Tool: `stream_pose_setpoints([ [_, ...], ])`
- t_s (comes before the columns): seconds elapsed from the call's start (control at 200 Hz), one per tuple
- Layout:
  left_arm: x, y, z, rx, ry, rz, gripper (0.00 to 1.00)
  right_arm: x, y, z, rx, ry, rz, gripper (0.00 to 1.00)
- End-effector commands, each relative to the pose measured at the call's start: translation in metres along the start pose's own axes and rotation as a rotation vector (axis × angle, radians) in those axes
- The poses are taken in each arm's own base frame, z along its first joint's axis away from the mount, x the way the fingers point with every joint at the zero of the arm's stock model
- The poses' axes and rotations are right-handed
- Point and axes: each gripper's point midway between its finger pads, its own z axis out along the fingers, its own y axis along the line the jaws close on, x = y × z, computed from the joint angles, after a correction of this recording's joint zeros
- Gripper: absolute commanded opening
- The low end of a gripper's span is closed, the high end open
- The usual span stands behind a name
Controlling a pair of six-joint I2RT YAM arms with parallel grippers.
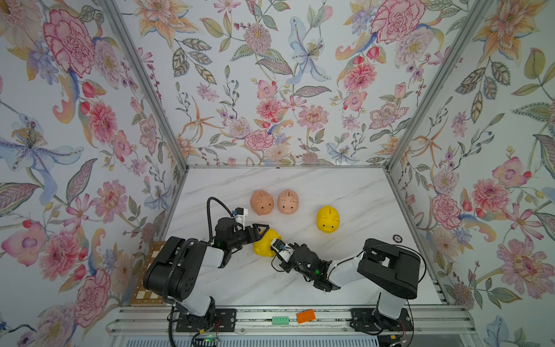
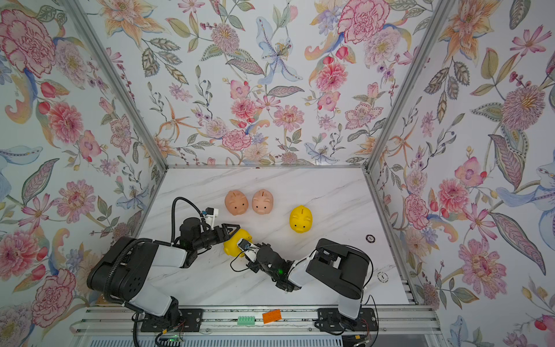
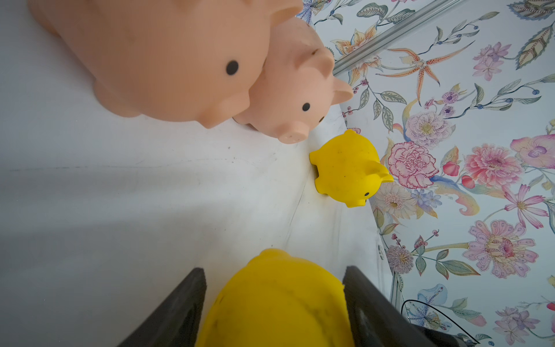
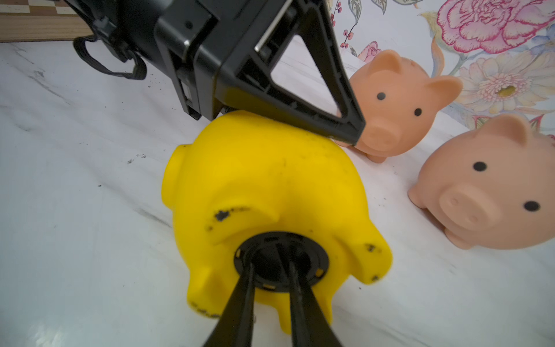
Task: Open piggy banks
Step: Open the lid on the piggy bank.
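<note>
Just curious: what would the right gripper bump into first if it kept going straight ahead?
The black plug in the underside of the yellow pig that the left gripper holds; the right gripper's tips seem to be at it.

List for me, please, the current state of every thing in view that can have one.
Held yellow piggy bank, tipped on its side, unopened.
Black plug, seated in its belly hole.
Left gripper, shut on the held yellow piggy bank.
Right gripper, tips in the plug's recess; grip unclear.
Other yellow piggy bank, upright, untouched.
Two pink piggy banks, upright, side by side, untouched.
</note>
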Motion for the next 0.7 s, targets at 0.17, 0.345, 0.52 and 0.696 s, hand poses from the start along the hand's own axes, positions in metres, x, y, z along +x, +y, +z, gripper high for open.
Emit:
stream_pose_setpoints([
  [0.17,0.093,0.074,-0.021,-0.274,0.253,-0.191,0.75,-0.010,-0.010,0.012,0.040,-0.020,0.041,0.23],
  [0.345,0.092,0.073,-0.021,-0.269,0.248,-0.189,0.74,-0.015,-0.009,0.017,0.037,-0.020,0.033,0.22],
  [0.52,0.092,0.073,-0.021,-0.267,0.247,-0.188,0.74,-0.018,-0.012,0.020,0.061,-0.008,0.024,0.19],
  [0.696,0.092,0.073,-0.021,-0.269,0.242,-0.181,0.74,-0.025,-0.012,0.022,0.045,-0.006,0.034,0.18],
])
